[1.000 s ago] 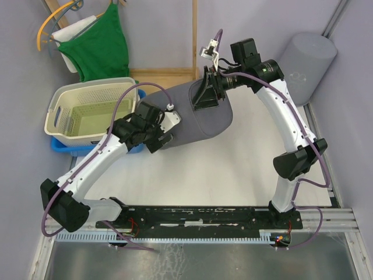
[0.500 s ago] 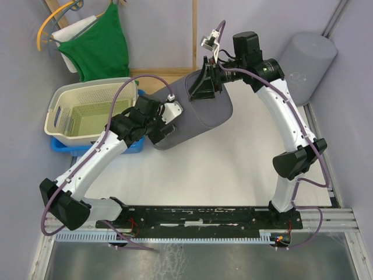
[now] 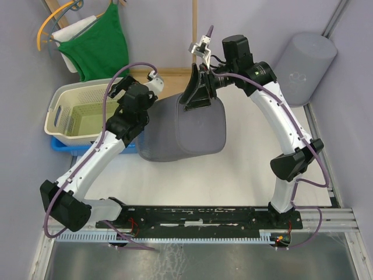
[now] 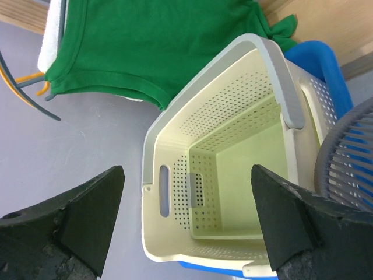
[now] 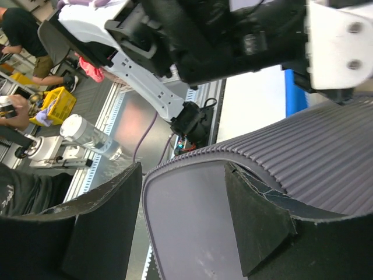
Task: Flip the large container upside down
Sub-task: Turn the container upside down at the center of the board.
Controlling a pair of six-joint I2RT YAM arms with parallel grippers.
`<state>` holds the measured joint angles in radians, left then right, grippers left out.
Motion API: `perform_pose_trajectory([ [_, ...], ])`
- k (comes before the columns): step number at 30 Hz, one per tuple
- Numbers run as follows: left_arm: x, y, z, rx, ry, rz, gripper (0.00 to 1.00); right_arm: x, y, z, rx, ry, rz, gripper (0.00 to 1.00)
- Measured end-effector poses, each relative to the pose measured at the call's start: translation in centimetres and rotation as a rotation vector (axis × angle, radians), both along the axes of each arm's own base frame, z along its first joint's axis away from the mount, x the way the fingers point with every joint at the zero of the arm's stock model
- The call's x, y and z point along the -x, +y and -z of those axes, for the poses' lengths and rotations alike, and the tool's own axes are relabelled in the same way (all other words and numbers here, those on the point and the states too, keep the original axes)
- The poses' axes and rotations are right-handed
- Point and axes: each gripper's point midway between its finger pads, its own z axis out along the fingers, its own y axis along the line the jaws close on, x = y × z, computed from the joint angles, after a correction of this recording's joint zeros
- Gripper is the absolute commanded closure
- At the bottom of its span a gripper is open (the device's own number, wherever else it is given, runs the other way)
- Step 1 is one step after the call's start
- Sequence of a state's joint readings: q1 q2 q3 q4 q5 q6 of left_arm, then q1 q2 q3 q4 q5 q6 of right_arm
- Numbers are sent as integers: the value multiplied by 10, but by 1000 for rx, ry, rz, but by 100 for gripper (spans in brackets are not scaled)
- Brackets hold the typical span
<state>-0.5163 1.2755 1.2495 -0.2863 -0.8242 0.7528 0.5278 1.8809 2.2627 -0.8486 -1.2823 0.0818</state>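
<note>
The large grey container (image 3: 195, 131) is in the middle of the white table, its flat base turned up toward the camera and its ribbed wall showing on the left. My right gripper (image 3: 197, 99) is at the far edge of that base. In the right wrist view its fingers (image 5: 102, 227) stand wide apart, with the container's base (image 5: 192, 233) filling the gap of the gripper (image 5: 183, 181). My left gripper (image 3: 121, 88) is open and empty, clear of the container and pointing at the cream basket. In the left wrist view the gripper (image 4: 186, 192) frames the basket, and the container's ribs (image 4: 349, 157) show at the right edge.
A cream perforated basket (image 3: 87, 114) sits on a blue bin (image 3: 61, 146) at the left, close to the container. A green cloth (image 3: 99, 46) hangs on a hanger behind it. A grey cylinder (image 3: 306, 58) stands at the back right. A wooden board (image 3: 169, 73) leans at the back.
The container has tilted a little, its base still facing up. My left gripper has moved away from it, up-left toward the basket. My right gripper followed the base leftward.
</note>
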Motion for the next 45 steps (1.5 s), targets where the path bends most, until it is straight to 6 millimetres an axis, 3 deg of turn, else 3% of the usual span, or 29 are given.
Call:
perform_pose_trajectory([
  [8, -25, 22, 35, -6, 94, -23, 4, 6, 0, 3, 7, 10, -18, 32],
  [11, -27, 18, 55, 1, 153, 0, 4, 5, 0, 5, 15, 12, -13, 32],
  [14, -27, 15, 61, 38, 166, 12, 4, 7, -1, 6, 23, 23, -13, 32],
  [21, -33, -12, 50, 75, 160, 68, 4, 8, -2, 6, 25, 35, -17, 32],
  [29, -35, -69, 9, 99, 104, 170, 3, 13, -5, 10, 46, 70, -21, 33],
  [35, -24, -102, -9, 174, 128, 288, 3, 16, -9, 15, 55, 22, -7, 33],
  [40, -19, -106, 2, 171, 154, 294, 3, 22, -19, 19, 52, -48, 36, 32],
  [45, -17, -94, 35, 130, 213, 248, 3, 19, -24, 9, 23, -104, 74, 32],
])
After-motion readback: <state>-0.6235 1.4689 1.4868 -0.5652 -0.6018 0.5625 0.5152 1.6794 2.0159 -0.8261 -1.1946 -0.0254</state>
